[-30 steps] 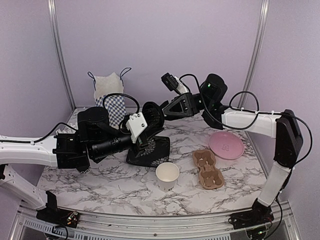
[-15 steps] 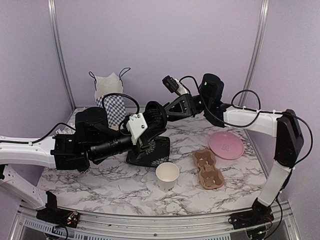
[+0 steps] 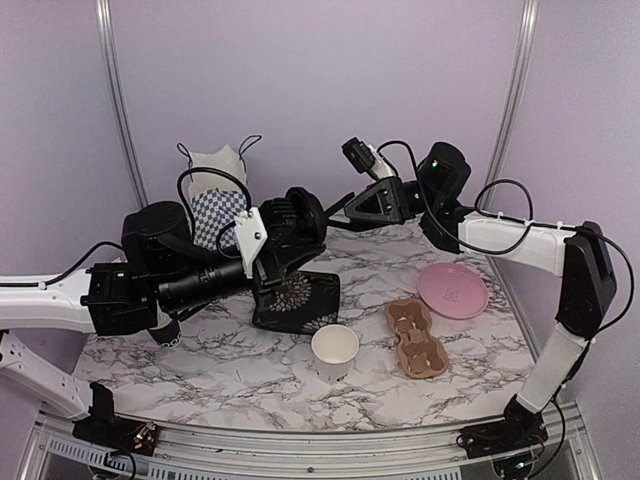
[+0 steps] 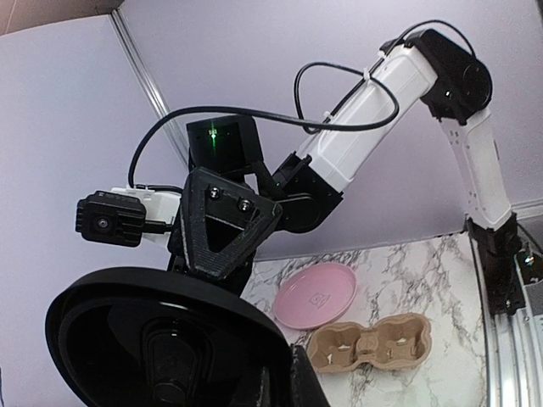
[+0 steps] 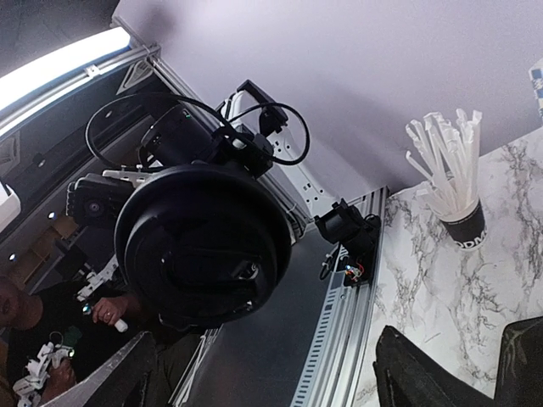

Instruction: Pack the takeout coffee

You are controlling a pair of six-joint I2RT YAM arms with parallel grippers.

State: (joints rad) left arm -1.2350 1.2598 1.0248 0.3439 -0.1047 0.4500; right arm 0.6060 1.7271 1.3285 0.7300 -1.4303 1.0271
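The white paper cup [image 3: 335, 352] of the takeout coffee stands open-topped on the marble table, near the front centre. Its round black lid [image 3: 300, 214] is up in the air, with my left gripper [image 3: 281, 238] shut on its edge. In the left wrist view the lid [image 4: 161, 339] fills the lower left, with one finger [image 4: 307, 383] beside it. My right gripper [image 3: 342, 208] hangs open just right of the lid, apart from it. The right wrist view faces the lid [image 5: 204, 246] head-on, and the right gripper [image 5: 280, 386] has nothing between its fingers.
A black patterned stand [image 3: 297, 300] sits under the lid. A brown cardboard cup carrier [image 3: 415, 338] and a pink plate [image 3: 453, 290] lie to the right. A checkered paper bag [image 3: 220, 195] stands at the back left. A black cup of white straws [image 5: 450, 191] shows in the right wrist view.
My left gripper still holds the lid up above the black stand. The right gripper has barely moved, still open.
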